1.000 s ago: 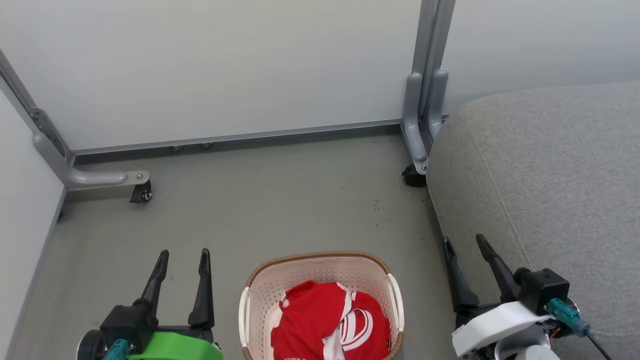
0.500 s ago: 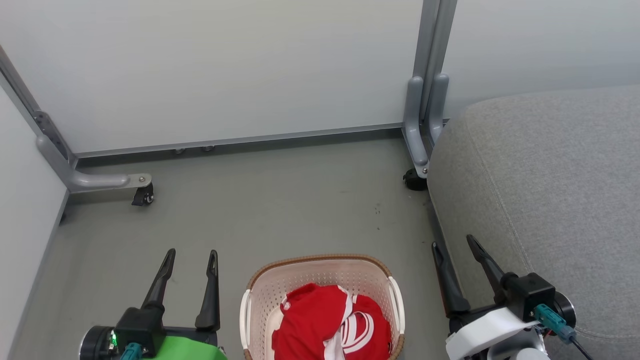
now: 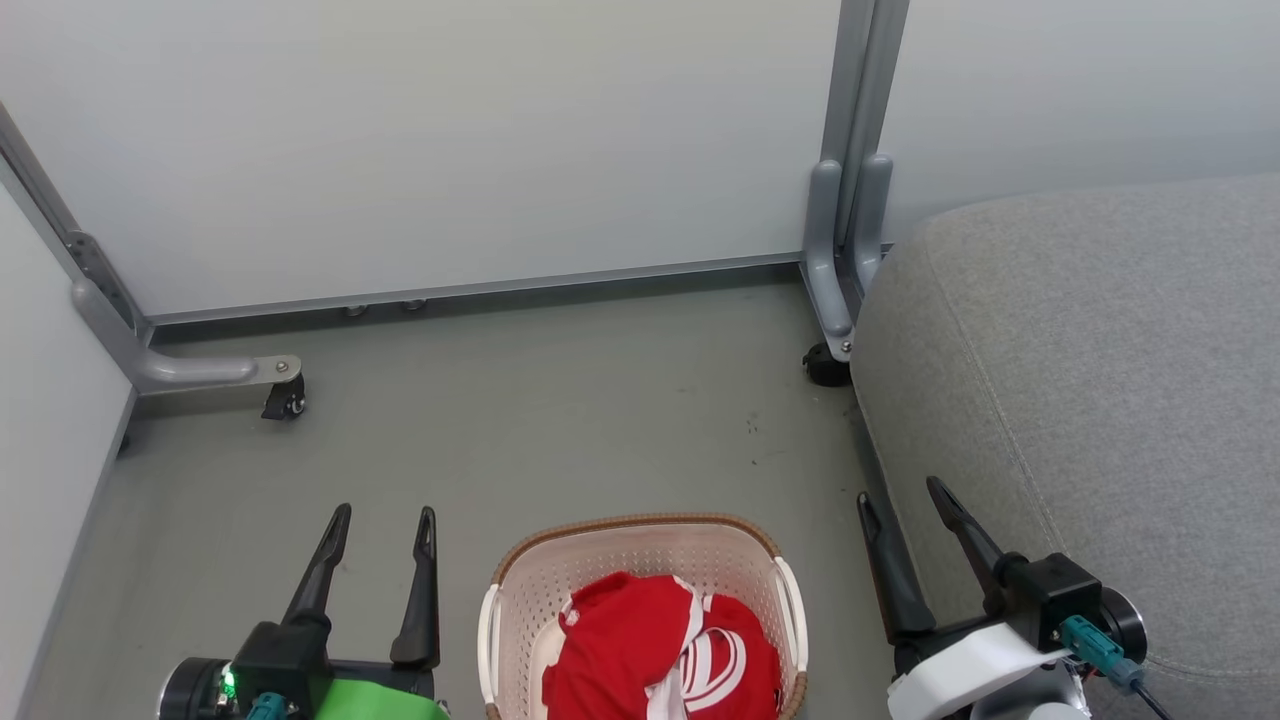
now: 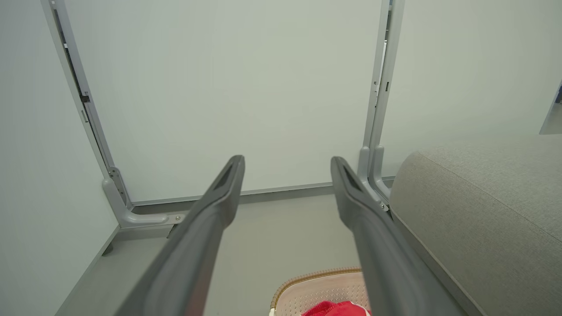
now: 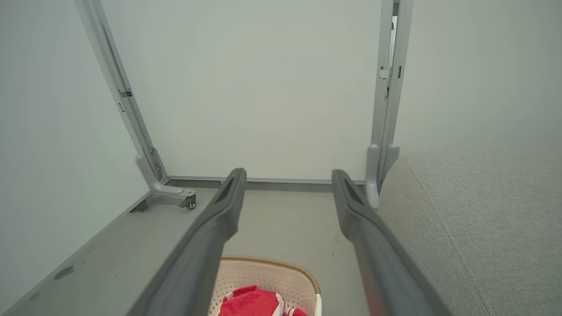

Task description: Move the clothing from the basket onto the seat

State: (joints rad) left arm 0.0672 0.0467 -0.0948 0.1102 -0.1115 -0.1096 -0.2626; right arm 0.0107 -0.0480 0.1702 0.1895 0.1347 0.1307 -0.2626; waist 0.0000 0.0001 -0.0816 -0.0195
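The cream basket (image 3: 640, 545) with a brown rim sits on the floor at the bottom centre of the head view, partly cut off. Crumpled red clothing (image 3: 660, 655) with white trim lies inside it. My left gripper (image 3: 385, 516) hovers left of the basket, open and empty. My right gripper (image 3: 900, 492) hangs open between the basket and the grey seat (image 3: 1100, 360) at the right. Both wrist views look past open fingers at the basket (image 4: 318, 287) (image 5: 281, 274), the red clothing (image 4: 336, 309) (image 5: 250, 303) and the seat (image 4: 483, 210) (image 5: 474, 219).
Pale partition panels on grey wheeled frames close off the back and left. One castor foot (image 3: 280, 385) stands at the left, another (image 3: 825, 365) against the seat's far left corner. Grey floor (image 3: 560, 420) stretches between the basket and the panels.
The head camera shifted a little, so the scene sits slightly lower. Both grippers have barely moved and stay open. The basket and clothing have not moved.
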